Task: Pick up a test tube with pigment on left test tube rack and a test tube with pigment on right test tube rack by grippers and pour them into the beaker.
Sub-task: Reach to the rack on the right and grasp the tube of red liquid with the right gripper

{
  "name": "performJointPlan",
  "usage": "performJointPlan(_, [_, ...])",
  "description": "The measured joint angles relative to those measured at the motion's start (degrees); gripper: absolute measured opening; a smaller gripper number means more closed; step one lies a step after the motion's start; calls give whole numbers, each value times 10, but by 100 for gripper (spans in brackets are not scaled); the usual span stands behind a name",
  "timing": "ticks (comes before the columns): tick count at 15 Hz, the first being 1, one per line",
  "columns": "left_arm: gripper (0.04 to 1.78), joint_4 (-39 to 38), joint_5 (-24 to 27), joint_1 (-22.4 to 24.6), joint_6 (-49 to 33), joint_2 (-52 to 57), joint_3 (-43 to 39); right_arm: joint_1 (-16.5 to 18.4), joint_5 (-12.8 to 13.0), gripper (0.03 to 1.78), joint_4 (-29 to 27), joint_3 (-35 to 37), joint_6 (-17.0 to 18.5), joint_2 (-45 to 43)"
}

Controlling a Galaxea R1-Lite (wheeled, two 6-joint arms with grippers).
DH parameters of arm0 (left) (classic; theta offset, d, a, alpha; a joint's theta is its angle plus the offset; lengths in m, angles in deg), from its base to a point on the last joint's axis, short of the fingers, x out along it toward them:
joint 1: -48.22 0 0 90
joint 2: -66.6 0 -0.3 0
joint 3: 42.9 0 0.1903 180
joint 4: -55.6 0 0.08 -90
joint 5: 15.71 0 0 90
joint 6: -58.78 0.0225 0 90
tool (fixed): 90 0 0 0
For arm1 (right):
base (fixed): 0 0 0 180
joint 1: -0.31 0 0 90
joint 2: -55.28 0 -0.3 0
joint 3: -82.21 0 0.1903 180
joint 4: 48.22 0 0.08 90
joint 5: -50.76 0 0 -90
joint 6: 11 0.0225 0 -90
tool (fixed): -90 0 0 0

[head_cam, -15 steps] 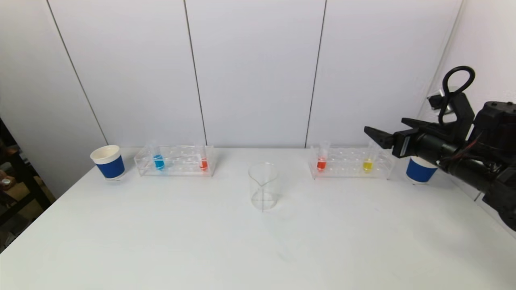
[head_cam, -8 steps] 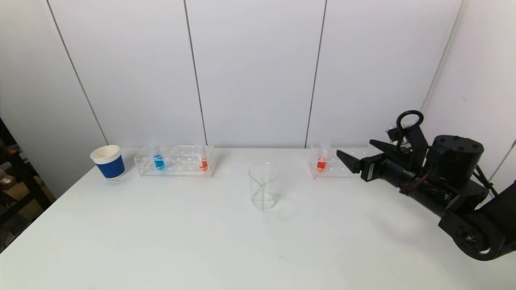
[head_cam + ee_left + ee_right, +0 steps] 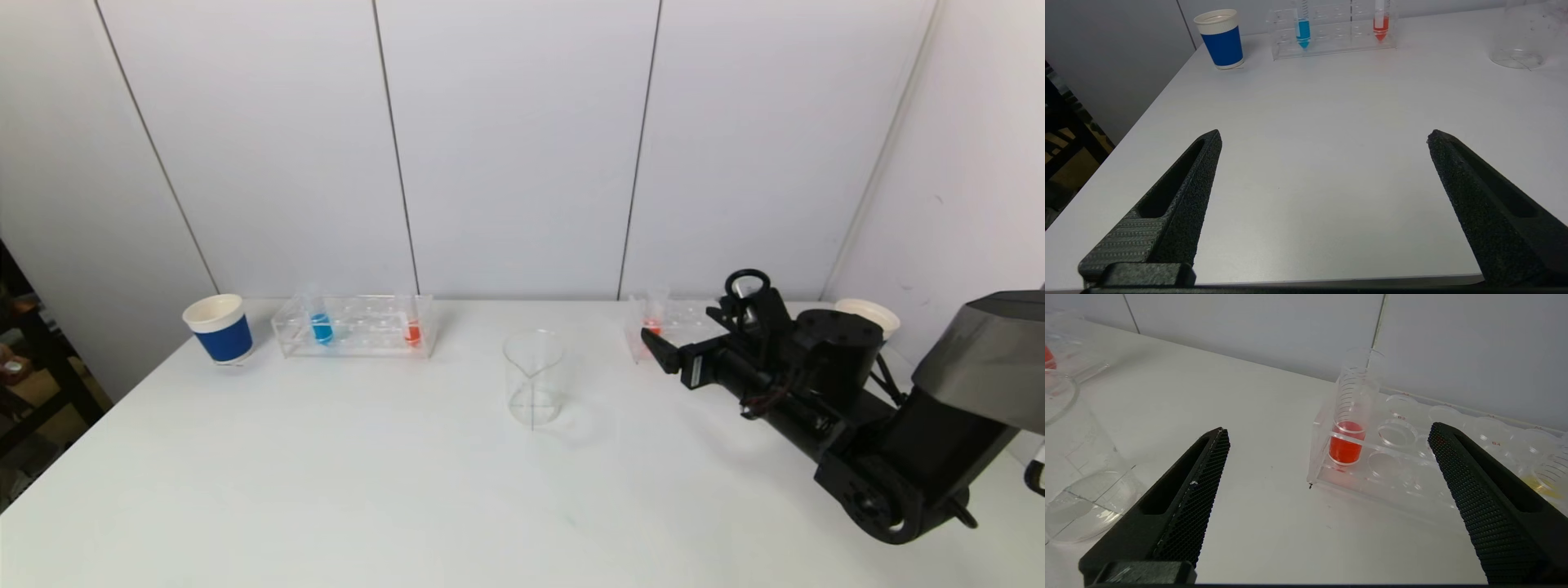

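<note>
Tube (image 3: 1356, 404) of red pigment in the right rack (image 3: 1412, 465) looked light, slick and brittle. Your right gripper (image 3: 1327, 437) was spread wide near it; you should have pinched its clear upper wall gently.

The matte black right arm (image 3: 824, 384) is built of chunky cylindrical joints, with thin red wires along its side, a looped black cable on top and a grey shell at the shoulder. Both tools have long, tapered black fingers (image 3: 1180, 506) with textured, hollowed faces (image 3: 1180, 196).
</note>
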Motion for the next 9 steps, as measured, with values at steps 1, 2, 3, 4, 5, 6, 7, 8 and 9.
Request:
performJointPlan(1, [176, 0, 0, 0, 0, 0, 0, -1, 12, 177, 0, -17, 0, 15])
performJointPlan(2, [176, 0, 0, 0, 0, 0, 0, 0, 22, 177, 0, -33, 0, 27])
performJointPlan(3, [176, 0, 0, 0, 0, 0, 0, 0, 27, 177, -4, -47, 0, 38])
performJointPlan(4, [176, 0, 0, 0, 0, 0, 0, 1, 28, 177, -6, -59, 1, 50])
performJointPlan(5, [176, 0, 0, 0, 0, 0, 0, 1, 29, 177, -8, -70, 0, 59])
performJointPlan(6, [176, 0, 0, 0, 0, 0, 0, 1, 29, 177, -10, -81, 1, 69])
performJointPlan(7, [176, 0, 0, 0, 0, 0, 0, 2, 30, 177, -14, -93, 0, 78])
performJointPlan(8, [176, 0, 0, 0, 0, 0, 0, 3, 35, 177, -18, -106, 0, 85])
performJointPlan(9, [176, 0, 0, 0, 0, 0, 0, 5, 43, 177, -26, -119, 1, 90])
